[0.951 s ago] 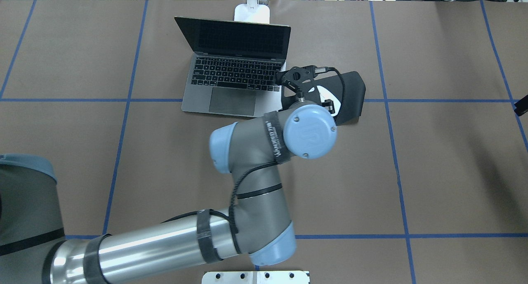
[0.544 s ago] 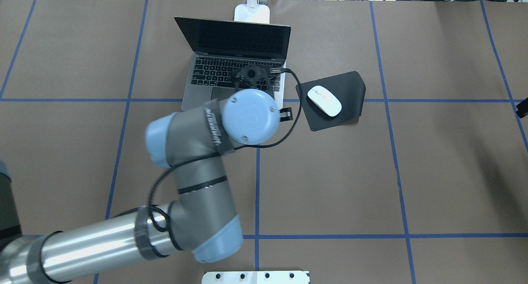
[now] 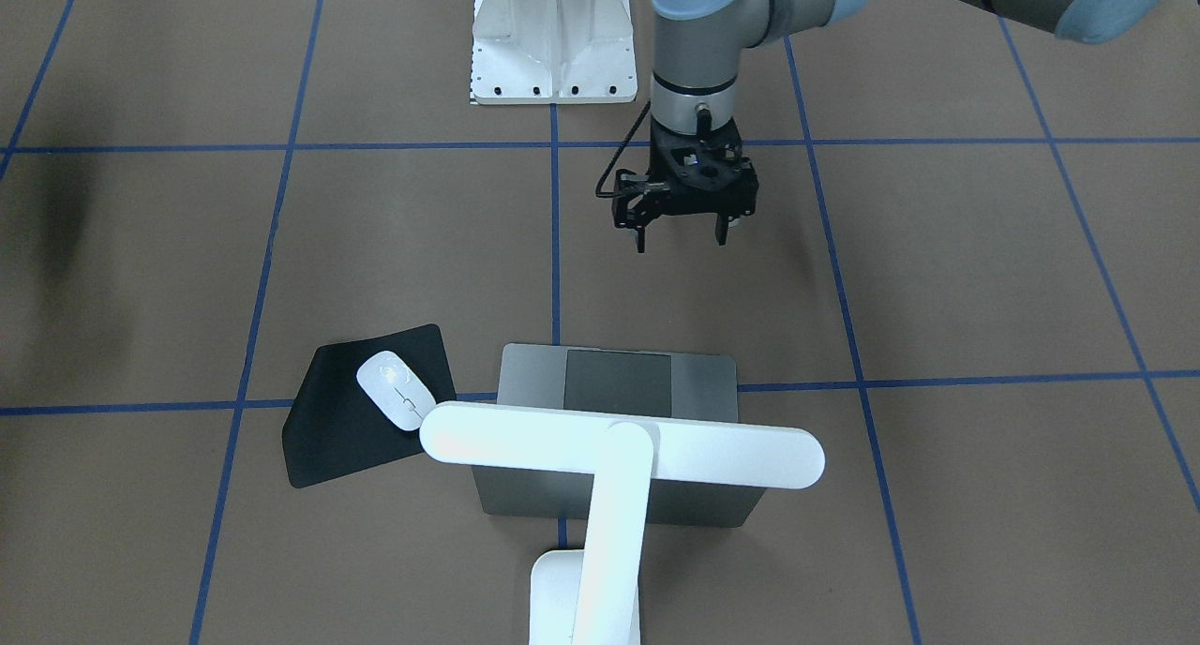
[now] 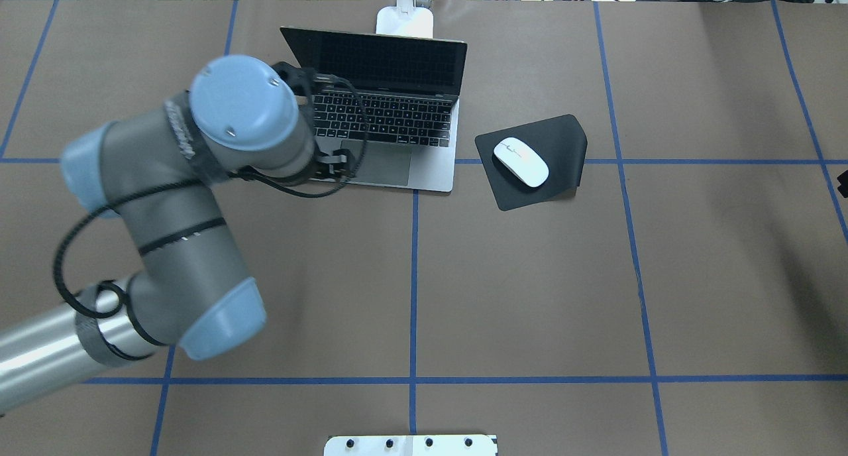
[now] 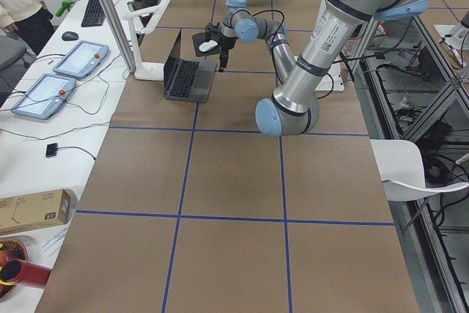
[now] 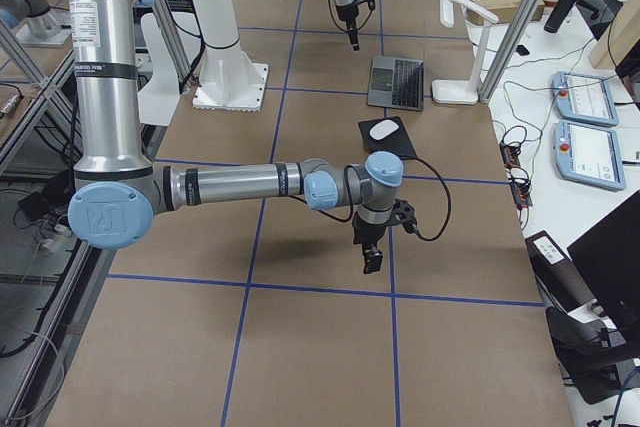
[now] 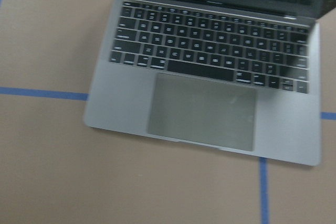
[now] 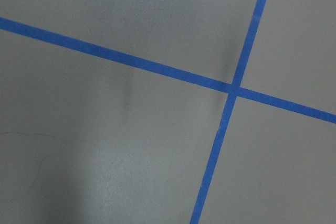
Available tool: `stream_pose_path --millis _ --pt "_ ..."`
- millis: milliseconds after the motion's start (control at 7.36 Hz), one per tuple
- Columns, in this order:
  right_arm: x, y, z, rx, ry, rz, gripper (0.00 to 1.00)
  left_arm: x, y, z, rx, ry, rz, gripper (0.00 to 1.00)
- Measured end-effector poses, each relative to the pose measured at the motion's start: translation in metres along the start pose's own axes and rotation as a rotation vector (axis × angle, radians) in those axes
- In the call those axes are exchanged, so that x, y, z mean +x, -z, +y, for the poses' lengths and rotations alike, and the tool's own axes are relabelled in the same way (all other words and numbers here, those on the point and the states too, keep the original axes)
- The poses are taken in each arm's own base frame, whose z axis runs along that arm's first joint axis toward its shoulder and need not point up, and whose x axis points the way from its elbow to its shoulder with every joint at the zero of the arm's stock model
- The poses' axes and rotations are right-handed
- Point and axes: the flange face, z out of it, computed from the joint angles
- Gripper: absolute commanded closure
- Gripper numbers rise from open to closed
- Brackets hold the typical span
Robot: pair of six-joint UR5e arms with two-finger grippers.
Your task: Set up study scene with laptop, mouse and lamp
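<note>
laptop: space-grey shell, black keys, dark screen
mouse: plain white
lamp: white all over
mat: plain black
worktop: brown, gridded with blue tape lines
left pincer: black
left arm: grey, pale blue caps

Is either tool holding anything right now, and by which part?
The left tool holds nothing: it is open, with nothing between its jaws. The mouse lies on the black mat. The right tool holds nothing either.

Left gripper hangs pointing down, fingers spread, empty.
</note>
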Motion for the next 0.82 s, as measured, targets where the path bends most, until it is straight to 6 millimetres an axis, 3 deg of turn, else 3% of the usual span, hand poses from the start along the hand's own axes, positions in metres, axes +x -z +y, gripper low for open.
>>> stream_pose_path --millis 544,815 --pt "0.035 0.006 0.012 0.011 0.029 -0.025 0.0 -0.143 0.002 -0.068 -0.11 -0.069 -0.024 0.01" --pt "0.067 -0.001 0.027 0.001 0.053 -0.055 0.0 -0.218 0.004 -0.09 -0.138 -0.101 -0.034 0.01"
